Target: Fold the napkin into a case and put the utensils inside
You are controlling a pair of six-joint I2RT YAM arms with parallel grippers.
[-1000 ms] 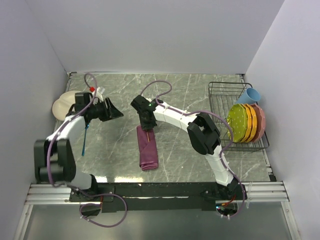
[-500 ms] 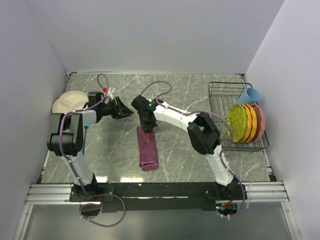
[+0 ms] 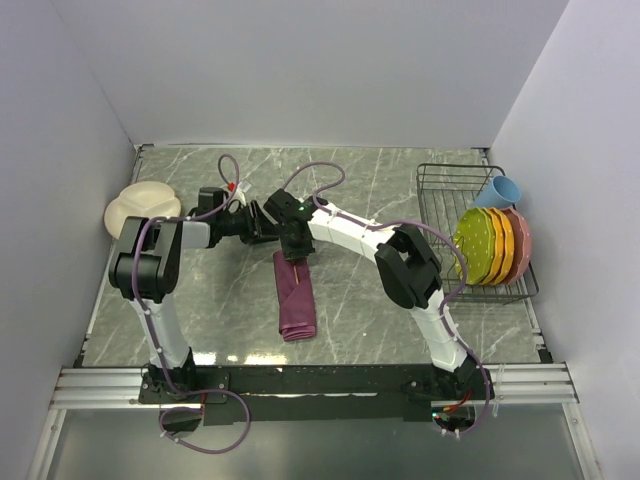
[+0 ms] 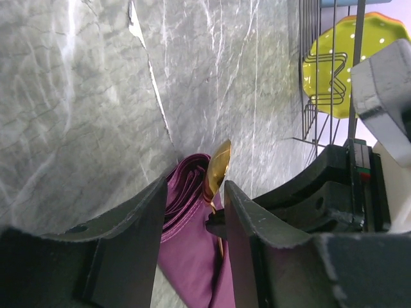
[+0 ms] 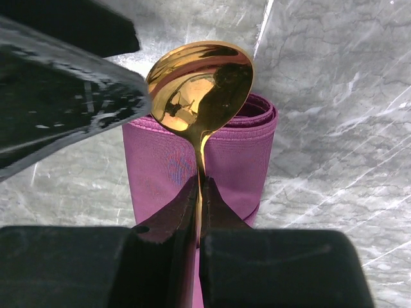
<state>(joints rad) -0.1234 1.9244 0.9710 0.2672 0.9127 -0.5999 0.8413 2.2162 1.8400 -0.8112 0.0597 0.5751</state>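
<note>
Here, at the far left of the tabletop (image 3: 370,180), a cream divided plate (image 3: 135,208) sits well apart from the action. The left gripper (image 4: 195,196), jaws standing apart and holding nothing, reaches in toward the centre, its fingers framing the far end of the case (image 5: 239,151) — the maroon napkin already folded into a long narrow strip lying flat mid-table. Just to its right, the right gripper (image 5: 200,186) is clamped tight on the thin handle of the gold spoon (image 5: 200,83). The spoon's bowl hangs at the layered mouth of the strip; whether it touches the cloth cannot be told. At far right, a wire dish rack (image 3: 440,185) holds coloured plates and a blue cup. The blue fork shows in no view.

The folding looks finished, and the step in hand appears to be loading the utensils, spoon first. The next move likely calls for the left gripper to close on the spoon near its bowl as the right lets go — then for the spoon to slide in, handle leading, without dragging the strip askew.
</note>
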